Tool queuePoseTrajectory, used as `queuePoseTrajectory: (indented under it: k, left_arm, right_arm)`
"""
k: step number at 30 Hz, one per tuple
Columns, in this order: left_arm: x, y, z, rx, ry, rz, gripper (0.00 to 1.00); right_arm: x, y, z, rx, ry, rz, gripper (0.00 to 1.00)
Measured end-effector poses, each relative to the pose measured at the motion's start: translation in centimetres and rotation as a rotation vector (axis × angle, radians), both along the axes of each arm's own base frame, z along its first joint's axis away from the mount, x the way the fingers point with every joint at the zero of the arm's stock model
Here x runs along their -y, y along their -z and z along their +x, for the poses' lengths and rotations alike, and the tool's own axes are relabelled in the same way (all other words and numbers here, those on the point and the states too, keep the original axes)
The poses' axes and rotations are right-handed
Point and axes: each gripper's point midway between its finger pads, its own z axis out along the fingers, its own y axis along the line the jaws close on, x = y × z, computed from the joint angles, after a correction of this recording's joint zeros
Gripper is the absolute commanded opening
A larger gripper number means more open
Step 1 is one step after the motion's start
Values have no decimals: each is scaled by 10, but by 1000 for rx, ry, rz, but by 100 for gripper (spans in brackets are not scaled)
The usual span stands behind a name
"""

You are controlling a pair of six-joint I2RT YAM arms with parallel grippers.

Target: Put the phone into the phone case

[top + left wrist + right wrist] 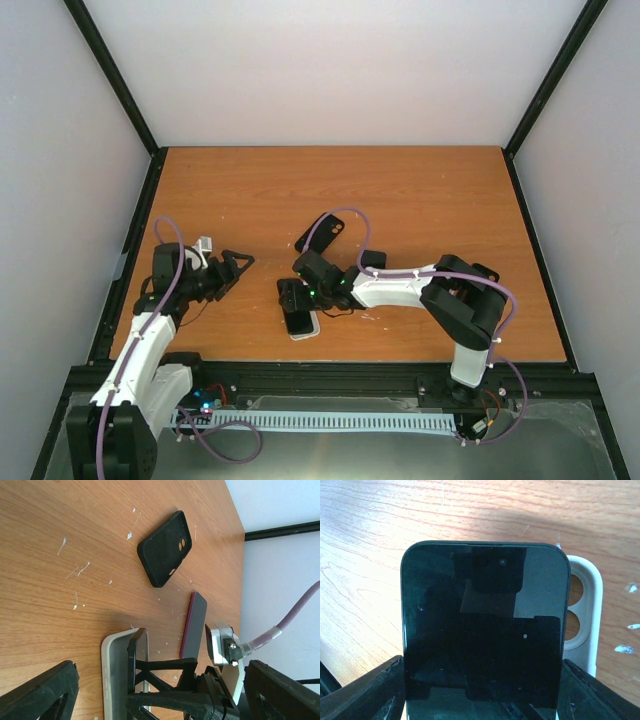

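My right gripper [297,297] is shut on a black phone [485,625], gripping its two long edges, screen toward the camera. It holds the phone over a white phone case [584,630] that lies on the table; the case's camera holes show to the phone's right. The top view shows the white case [304,324] jutting out below the phone [294,297]. My left gripper [233,268] is open and empty, left of them. In the left wrist view the white case [114,675] sits behind a right-arm finger [136,655].
A black case [320,233] lies behind the right gripper, seen too in the left wrist view [165,547]. A dark red phone [194,625] lies by the right arm [400,287]. The wooden table [420,200] has black frame rails around it.
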Motion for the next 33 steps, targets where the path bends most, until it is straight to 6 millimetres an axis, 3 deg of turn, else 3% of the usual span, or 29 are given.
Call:
queuePoseTrajectory:
  k: [17,26,30,33]
  left_arm:
    - [1,9,-2,-32,2,-1,88]
    - [21,22,-10,-84,75,12,86]
    - [26,31,-13,-109,85,3,82]
    - [28,38,-17,-129,82,-4,78]
  right_arm:
    - [6,2,-10,-29,6,-51,75]
    - [18,-5,-15,-34,10,-88,87]
    - [21,-19,-13,-3,5,-81,87]
    - [21,-29,-12,22,-4,-64,78]
